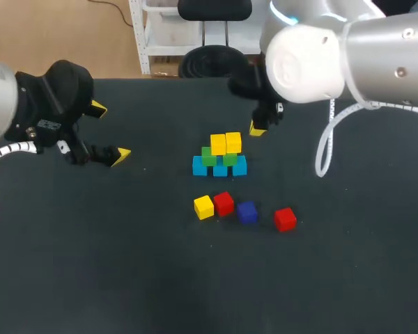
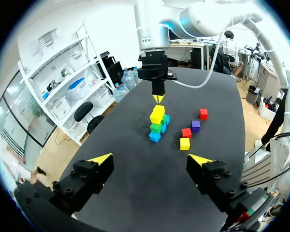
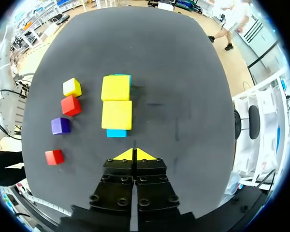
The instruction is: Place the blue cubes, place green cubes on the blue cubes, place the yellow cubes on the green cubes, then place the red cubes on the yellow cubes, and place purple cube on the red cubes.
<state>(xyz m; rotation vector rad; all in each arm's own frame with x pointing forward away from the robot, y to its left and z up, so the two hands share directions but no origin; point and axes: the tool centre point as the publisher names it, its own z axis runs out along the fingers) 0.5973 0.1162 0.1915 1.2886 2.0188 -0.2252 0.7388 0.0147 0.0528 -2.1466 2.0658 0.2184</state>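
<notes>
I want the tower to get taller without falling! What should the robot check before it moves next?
1. Tower standing straight: ok, two yellow cubes sit on green cubes, which sit on blue cubes.
2. Right gripper ready to grab: not ok, it is shut and empty.
3. Left gripper ready: ok, it is open and empty.
4. Room around the loose yellow cube: cannot tell, a red cube sits very close beside it.
5. Other red cube free to grab: ok, nothing is close around it.
</notes>
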